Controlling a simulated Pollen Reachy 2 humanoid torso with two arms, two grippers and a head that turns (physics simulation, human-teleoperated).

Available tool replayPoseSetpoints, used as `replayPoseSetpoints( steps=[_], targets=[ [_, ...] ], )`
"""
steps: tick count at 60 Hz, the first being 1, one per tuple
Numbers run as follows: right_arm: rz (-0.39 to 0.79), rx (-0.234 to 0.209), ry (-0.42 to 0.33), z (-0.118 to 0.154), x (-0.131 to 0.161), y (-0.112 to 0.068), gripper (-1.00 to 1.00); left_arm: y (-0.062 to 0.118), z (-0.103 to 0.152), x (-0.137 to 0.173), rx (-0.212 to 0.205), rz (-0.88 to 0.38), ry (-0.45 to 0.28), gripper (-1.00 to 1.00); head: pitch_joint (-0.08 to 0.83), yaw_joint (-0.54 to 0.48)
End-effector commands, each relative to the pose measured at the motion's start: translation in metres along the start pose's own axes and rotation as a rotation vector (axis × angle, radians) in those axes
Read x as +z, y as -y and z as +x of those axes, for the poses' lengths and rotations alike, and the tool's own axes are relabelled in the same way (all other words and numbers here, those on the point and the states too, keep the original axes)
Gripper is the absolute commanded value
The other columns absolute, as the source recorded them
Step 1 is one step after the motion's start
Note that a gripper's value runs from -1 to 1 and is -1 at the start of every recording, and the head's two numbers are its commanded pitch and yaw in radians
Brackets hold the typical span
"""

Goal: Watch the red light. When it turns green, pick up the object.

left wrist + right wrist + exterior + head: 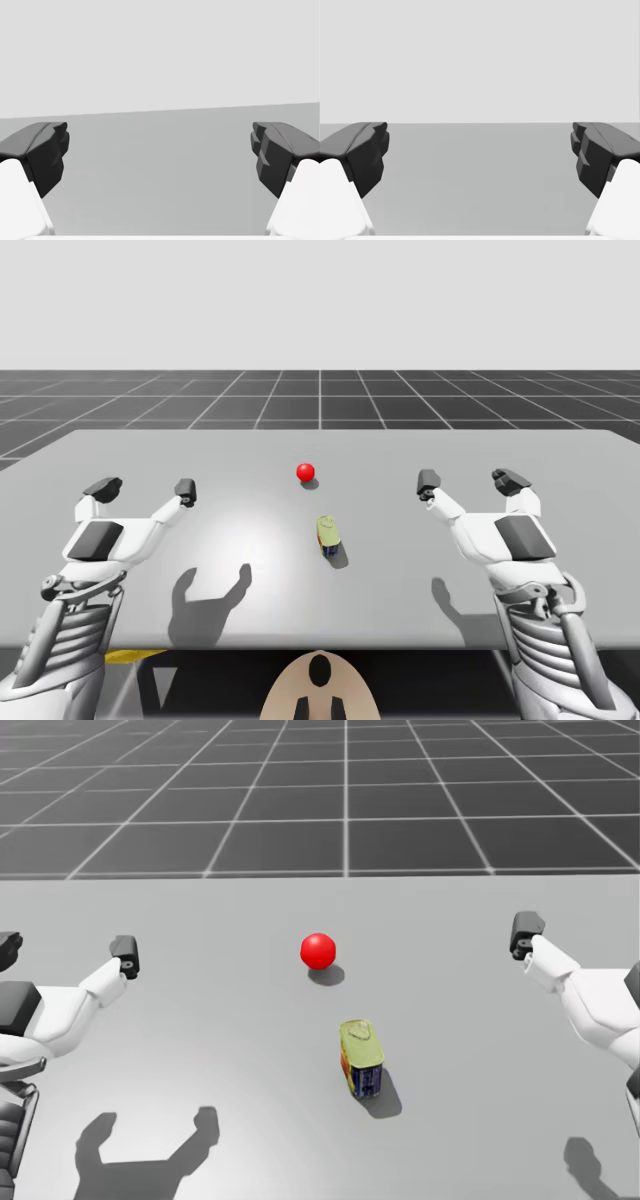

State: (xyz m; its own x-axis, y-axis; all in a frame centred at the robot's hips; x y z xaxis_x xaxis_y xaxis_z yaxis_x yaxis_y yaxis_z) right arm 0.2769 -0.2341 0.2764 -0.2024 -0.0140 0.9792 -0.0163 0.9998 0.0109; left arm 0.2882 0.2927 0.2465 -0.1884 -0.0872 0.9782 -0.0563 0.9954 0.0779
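Note:
A red ball-shaped light glows on the grey table at its middle. Just in front of it stands a small yellow-green can with a blue and red label. My left gripper hovers open over the table's left side, well away from the can. On the right side, my right gripper is open too, with nothing between its fingers. In the head view two dark fingertips of the left gripper show, and one of the right.
The table's far edge meets a dark gridded floor. Both arms cast shadows on the table near the front edge.

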Motion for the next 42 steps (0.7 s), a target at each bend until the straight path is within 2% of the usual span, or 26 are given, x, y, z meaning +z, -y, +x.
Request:
replayPoseSetpoints(
  steps=[1, 42],
  targets=[
    [0.002, -0.005, -0.004, -0.0017, 0.0002, -0.0021, -1.0, 0.0003, 0.0005, 0.0003, -0.002, 0.003, 0.007, -1.0, 0.477, 0.06],
    [0.002, -0.002, -0.001, -0.0017, -0.0001, -0.0022, -1.0, 0.0005, 0.0007, 0.0006, -0.006, 0.007, 0.01, -1.0, 0.47, 0.06]
  ],
)
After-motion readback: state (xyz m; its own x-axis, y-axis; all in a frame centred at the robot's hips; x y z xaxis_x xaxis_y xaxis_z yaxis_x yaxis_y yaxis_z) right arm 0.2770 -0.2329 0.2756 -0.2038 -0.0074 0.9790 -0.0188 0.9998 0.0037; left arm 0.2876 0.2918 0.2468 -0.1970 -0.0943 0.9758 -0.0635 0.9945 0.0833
